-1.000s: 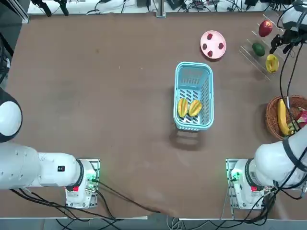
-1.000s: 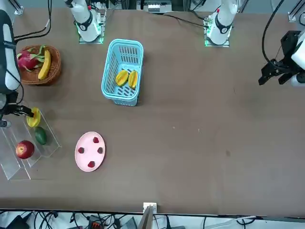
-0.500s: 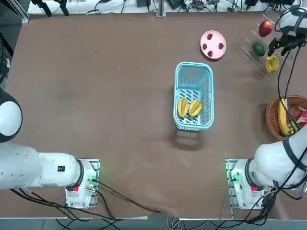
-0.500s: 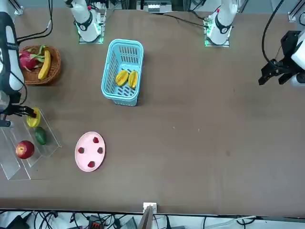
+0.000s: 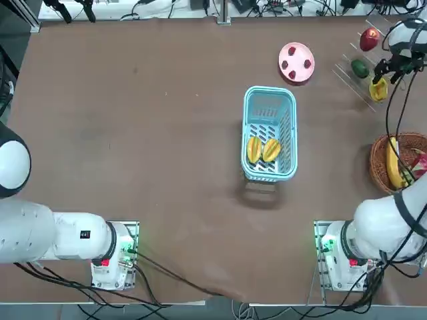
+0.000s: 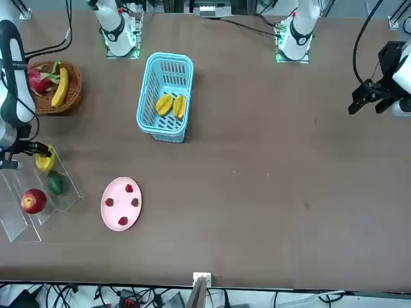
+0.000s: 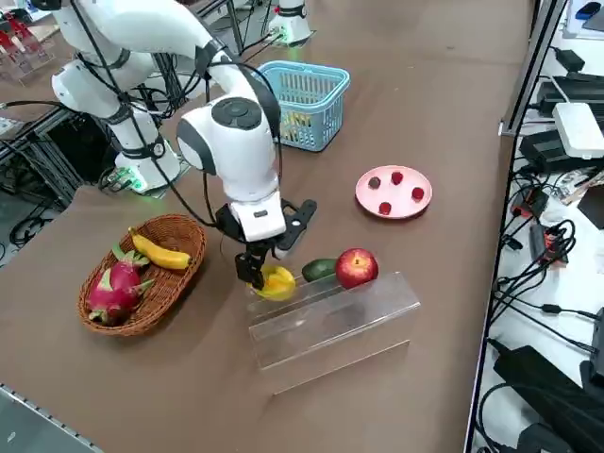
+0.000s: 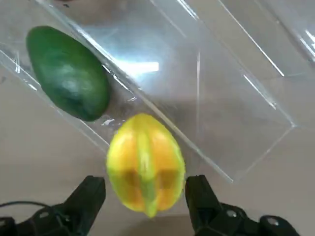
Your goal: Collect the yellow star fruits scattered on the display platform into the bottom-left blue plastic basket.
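One yellow star fruit [image 8: 145, 169] lies at the low front ledge of the clear display platform [image 7: 330, 321], at the table's far right [image 5: 378, 89]. My right gripper [image 8: 145, 183] is down at it, open, with one finger on each side of the fruit and a small gap on both sides. In the side view the gripper [image 7: 260, 269] stands almost straight over the fruit [image 7: 276, 281]. Two more star fruits [image 5: 254, 149] [image 5: 271, 150] lie side by side in the blue plastic basket [image 5: 269, 91] at mid-table.
A green fruit [image 8: 69, 73] lies on the ledge just beside the star fruit, and a red apple [image 7: 356, 267] beyond it. A pink plate [image 5: 296, 52] with small red pieces sits nearby. A wicker basket [image 7: 179, 236] holds a banana and a dragon fruit.
My right gripper has moved in and down over the star fruit on the platform, staying open. The basket and its two fruits have not moved.
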Controlling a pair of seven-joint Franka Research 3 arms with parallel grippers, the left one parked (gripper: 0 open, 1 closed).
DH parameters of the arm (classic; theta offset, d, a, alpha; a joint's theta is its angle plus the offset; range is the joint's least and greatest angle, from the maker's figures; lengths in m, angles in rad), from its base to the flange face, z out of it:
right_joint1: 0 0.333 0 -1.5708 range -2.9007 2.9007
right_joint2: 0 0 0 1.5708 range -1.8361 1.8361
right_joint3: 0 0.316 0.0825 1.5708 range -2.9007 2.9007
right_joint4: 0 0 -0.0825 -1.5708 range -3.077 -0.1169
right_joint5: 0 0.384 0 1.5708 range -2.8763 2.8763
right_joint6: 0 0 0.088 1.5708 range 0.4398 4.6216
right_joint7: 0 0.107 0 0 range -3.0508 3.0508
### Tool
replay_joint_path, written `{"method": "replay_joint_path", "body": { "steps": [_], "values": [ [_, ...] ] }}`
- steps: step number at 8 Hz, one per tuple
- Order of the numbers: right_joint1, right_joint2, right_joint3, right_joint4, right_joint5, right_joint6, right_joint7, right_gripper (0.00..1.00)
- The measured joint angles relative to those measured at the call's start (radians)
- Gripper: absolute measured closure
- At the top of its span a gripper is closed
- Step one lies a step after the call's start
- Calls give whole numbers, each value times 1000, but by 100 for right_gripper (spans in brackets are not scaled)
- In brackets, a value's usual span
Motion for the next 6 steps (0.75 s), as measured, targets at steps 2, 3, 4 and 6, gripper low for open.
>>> {"method": "replay_joint_path", "body": {
  "steps": [2,3,4,6],
  "values": [
    [-11,7,0,0,0,2,-4,4],
    [-12,12,0,0,0,5,-4,12],
    [-12,19,2,0,0,10,-4,17],
    [-11,24,15,0,0,15,-4,32]
  ]
}}
